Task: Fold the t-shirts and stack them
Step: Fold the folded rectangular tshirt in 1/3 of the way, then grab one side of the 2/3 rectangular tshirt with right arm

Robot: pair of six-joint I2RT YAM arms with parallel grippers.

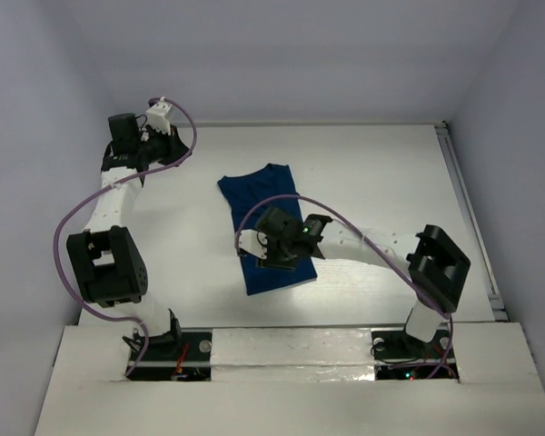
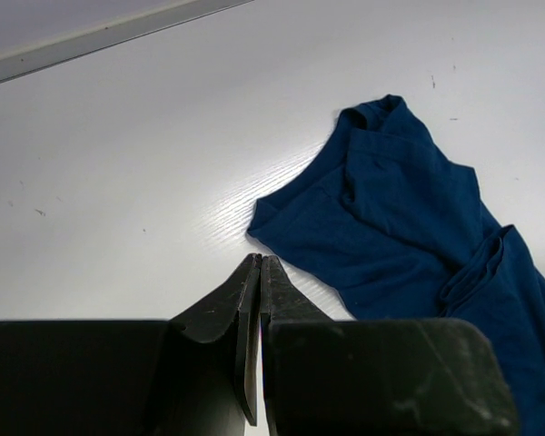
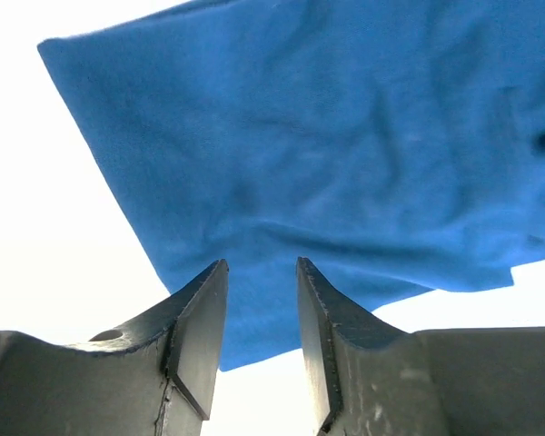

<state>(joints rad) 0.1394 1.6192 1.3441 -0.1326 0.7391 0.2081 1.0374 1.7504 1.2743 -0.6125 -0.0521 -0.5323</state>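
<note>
White bench [image 1: 372, 182]: t-shirt [image 1: 254, 193], long axis far-to-near, lies under the right gripper [image 3: 262, 265], jaws parted and empty; left gripper [image 2: 260, 259], closed, well apart.

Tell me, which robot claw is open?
The right gripper, over the blue t-shirt: its jaws stand apart. The left gripper has its jaws pressed together.

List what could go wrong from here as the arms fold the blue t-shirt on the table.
1. The right gripper hangs open over the near end of the t-shirt; closing there might catch only one layer and pull the fold askew.
2. The left gripper is shut and off the cloth, so nothing pins the t-shirt; it may slide on the smooth table.
3. The far collar end lies rumpled and could bunch further.
</note>
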